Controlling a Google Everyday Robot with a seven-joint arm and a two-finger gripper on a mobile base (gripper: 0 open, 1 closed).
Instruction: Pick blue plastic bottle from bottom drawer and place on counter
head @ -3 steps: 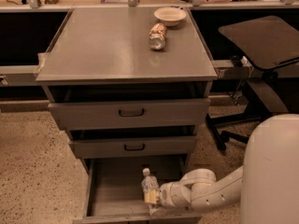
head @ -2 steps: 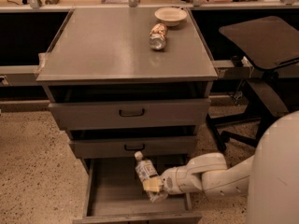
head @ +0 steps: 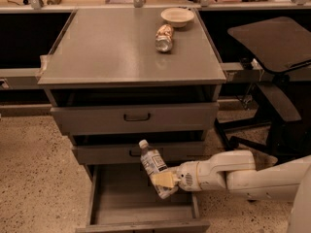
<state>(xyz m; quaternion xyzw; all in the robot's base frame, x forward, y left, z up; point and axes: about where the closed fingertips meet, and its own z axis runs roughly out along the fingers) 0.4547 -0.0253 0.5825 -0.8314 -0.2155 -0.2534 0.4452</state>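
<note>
The blue plastic bottle (head: pixel 154 165), clear with a white cap and pale label, is held tilted with its cap up and to the left, in front of the middle drawer. My gripper (head: pixel 164 180) is shut on the bottle's lower half, coming in from the right on a white arm. The bottle hangs above the open bottom drawer (head: pixel 141 208), whose grey floor shows nothing in it. The counter (head: pixel 107 52) is the flat grey cabinet top above.
A stubby copper-and-silver container (head: pixel 164 37) lies on the counter near its far right, with a pale bowl (head: pixel 177 16) behind it. A dark round-cornered side table (head: pixel 272 40) stands to the right. The two upper drawers are closed.
The gripper has lifted the bottle out of the bottom drawer and up to the middle drawer's height. The arm has risen with it.
</note>
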